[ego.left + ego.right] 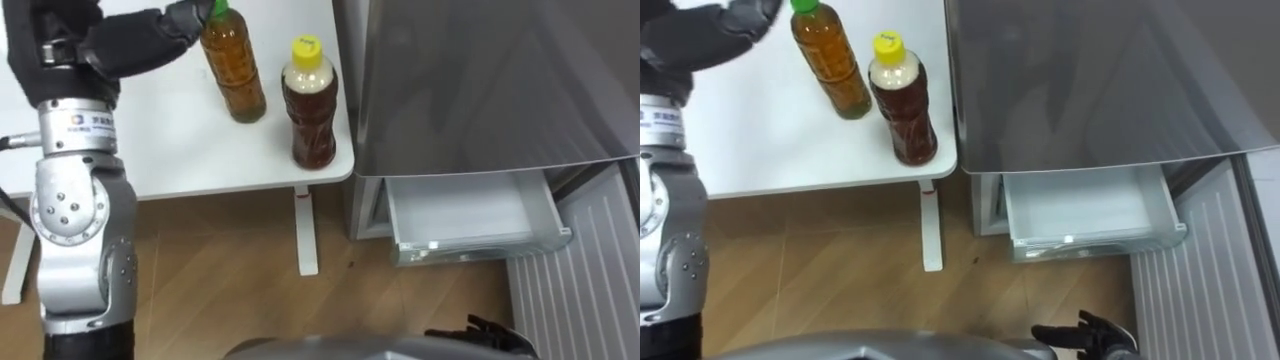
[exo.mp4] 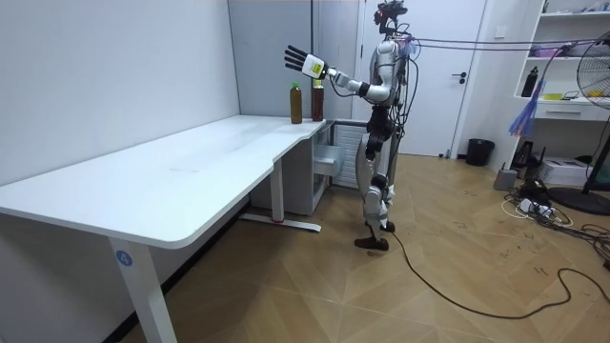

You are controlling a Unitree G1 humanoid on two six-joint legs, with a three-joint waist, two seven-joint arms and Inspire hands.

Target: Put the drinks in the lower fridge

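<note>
Right hand (image 1: 1085, 332) at 5 o'clock: its state cannot be told. Left hand (image 1: 110, 45), released with fingers straight, hovers at 11 o'clock by the green-capped bottle (image 1: 235, 75).

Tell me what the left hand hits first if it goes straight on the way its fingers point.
Likely the top of the green-capped bottle. The room view suggests the open left hand sits higher, so it might pass over.
</note>
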